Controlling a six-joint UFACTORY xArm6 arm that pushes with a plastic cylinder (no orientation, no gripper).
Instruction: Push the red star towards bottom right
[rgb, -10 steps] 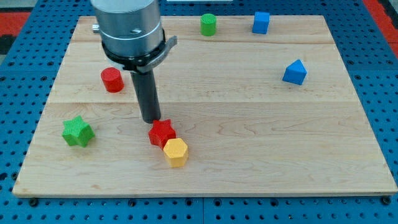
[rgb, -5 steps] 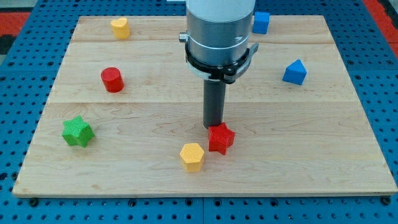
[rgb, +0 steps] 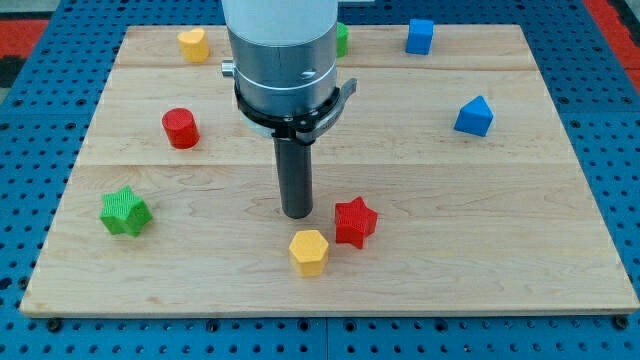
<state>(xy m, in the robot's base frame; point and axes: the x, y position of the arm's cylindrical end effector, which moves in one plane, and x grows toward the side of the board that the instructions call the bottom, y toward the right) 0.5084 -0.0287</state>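
The red star (rgb: 355, 221) lies on the wooden board (rgb: 480, 230), a little below the middle. My tip (rgb: 297, 214) rests on the board just to the view's left of the star, with a small gap between them. A yellow hexagonal block (rgb: 309, 251) sits just below my tip and to the lower left of the star, close to it but apart.
A red cylinder (rgb: 181, 128) and a green star (rgb: 125, 211) are at the left. A yellow block (rgb: 193, 44) is at the top left. A green block (rgb: 342, 38) is partly hidden behind the arm. Two blue blocks (rgb: 420, 35) (rgb: 474, 116) are at the upper right.
The red star slid right, away from the yellow hexagon, between the first two frames and has since stayed put. My tip has now moved from above the star to its left.
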